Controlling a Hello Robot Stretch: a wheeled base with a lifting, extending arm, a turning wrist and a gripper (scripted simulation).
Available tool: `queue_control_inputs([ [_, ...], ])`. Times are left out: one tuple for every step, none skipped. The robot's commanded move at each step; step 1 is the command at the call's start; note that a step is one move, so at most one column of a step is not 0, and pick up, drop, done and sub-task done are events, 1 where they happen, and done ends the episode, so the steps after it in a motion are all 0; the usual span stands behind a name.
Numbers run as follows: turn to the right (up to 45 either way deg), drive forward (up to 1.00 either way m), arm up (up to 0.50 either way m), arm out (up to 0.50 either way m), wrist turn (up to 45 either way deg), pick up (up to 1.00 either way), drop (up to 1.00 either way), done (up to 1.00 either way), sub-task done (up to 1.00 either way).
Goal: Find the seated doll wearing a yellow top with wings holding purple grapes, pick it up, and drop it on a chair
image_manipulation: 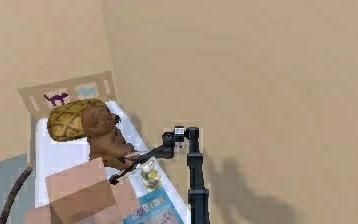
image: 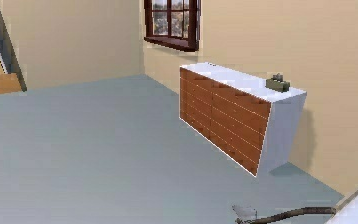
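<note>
My arm (image_manipulation: 195, 180) rises over a small bed (image_manipulation: 47, 160) against the tan wall. The gripper (image_manipulation: 137, 160) reaches left from the two white squares, its thin fingers lying across a large brown turtle-like plush (image_manipulation: 87, 125). Just below the fingers a small pale yellow and white blob (image_manipulation: 147, 178) sits on the bedcover; its shape is too small to name as the doll. With these things on the bed at and behind the gripper's far end, I cannot tell whether it holds anything.
The bed's headboard (image_manipulation: 67, 95) bears a purple cat figure (image_manipulation: 55, 98). In the forward view, a dresser (image: 227, 115) with brown drawers stands by the right wall, a small dark object (image: 278, 83) on top. A window (image: 172, 22) is beyond; stairs (image: 1, 60) at far left. Grey floor lies between.
</note>
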Motion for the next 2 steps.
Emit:
queue_control_inputs([
  [0.0,0.00,0.00,0.00,45.0,0.00,0.00,0.00,0.00],
  [0.0,0.00,0.00,0.00,15.0,0.00,0.00,0.00,0.00],
])
